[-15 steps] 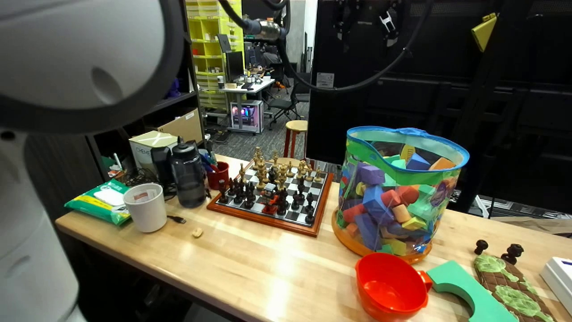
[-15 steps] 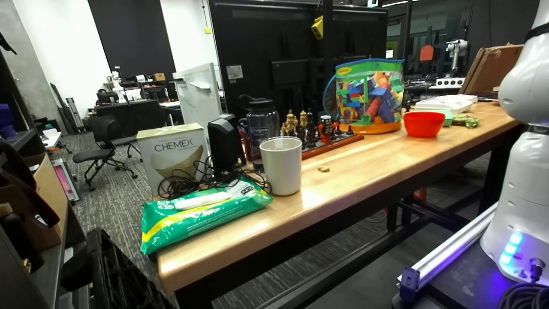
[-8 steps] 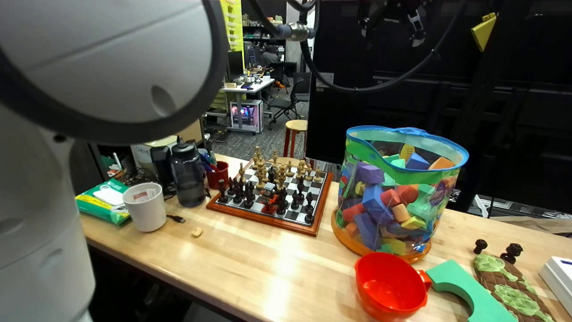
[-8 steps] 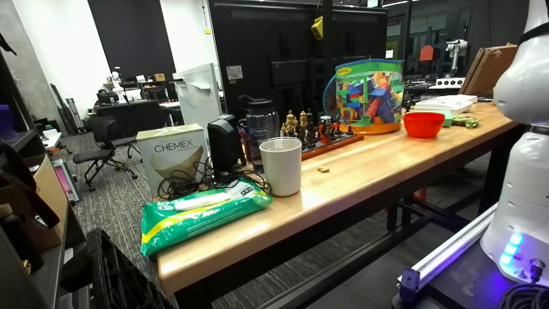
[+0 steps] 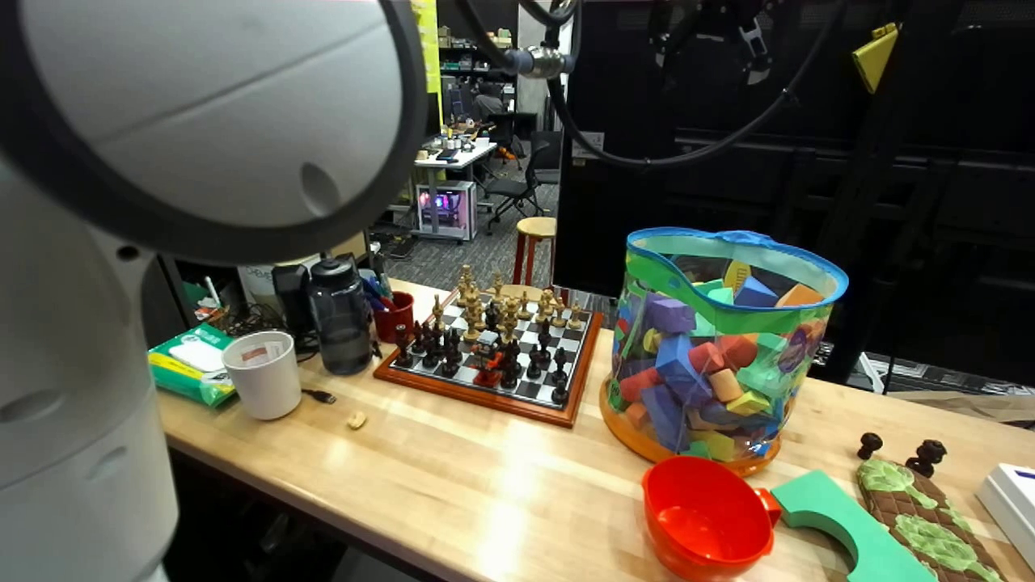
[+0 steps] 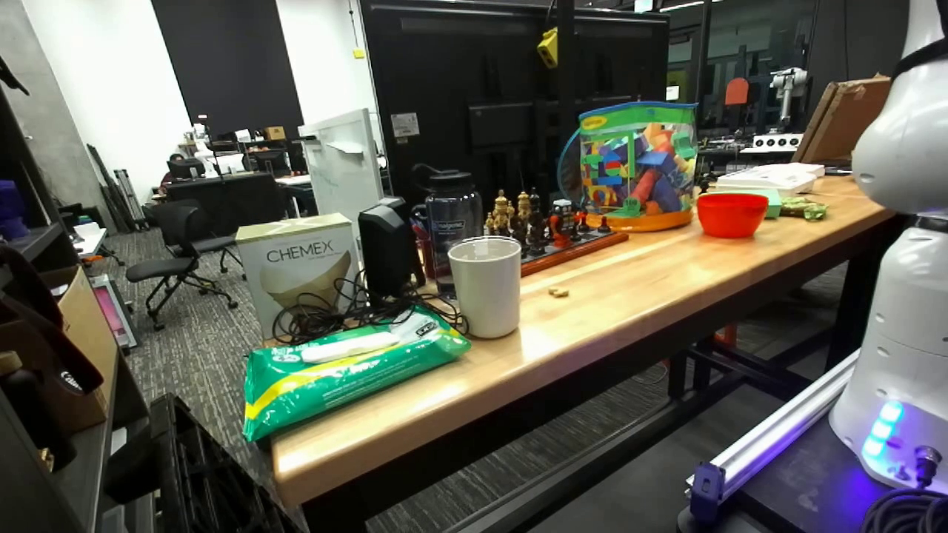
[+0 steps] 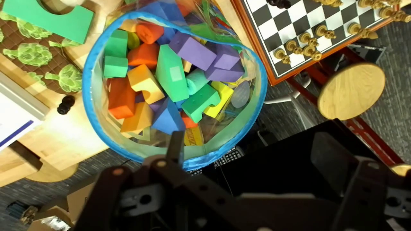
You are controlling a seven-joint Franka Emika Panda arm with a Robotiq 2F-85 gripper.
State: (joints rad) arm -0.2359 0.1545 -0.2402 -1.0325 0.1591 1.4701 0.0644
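Hovering abv toy-blk bag [image 7: 86,86], jaws apart.

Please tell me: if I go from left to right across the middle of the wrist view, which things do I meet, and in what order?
White box, dark chess piece, bag of blocks, round wooden stool.

In an exterior view, the tool [image 5: 709,61] hangs, jaws apart, well above a clear bag [image 5: 732,323] of coloured blocks [image 5: 681,368]. Near the bag on the worktop [image 5: 420,469] are a red bowl [image 5: 702,521] and a chessboard [image 5: 585,368] with pieces [image 5: 472,319].
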